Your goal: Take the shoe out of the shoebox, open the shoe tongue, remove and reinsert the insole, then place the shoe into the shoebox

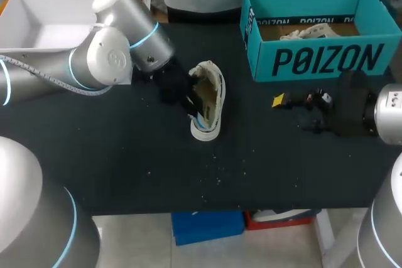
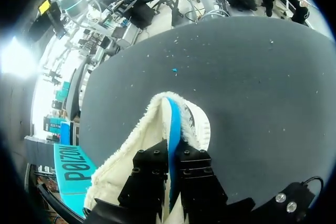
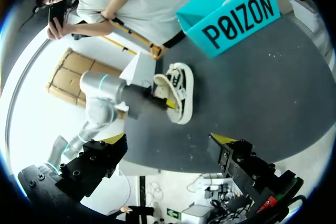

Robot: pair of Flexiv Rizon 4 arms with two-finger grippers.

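**Left gripper** (image 2: 172,157): fingers clamped on the thin edge of the blue insole (image 2: 173,119), which stands up out of the shoe (image 2: 134,142).

**Shoe:** cream, fleecy, standing upright mid-table (image 1: 125,161), outside the teal shoebox (image 1: 314,61).

**Right gripper** (image 3: 168,142): fingers spread wide, empty, well apart from the shoe.

**Hazards:** nothing pins the shoe, so a pull would likely drag it along. The narrow pinch may also slip off the insole.
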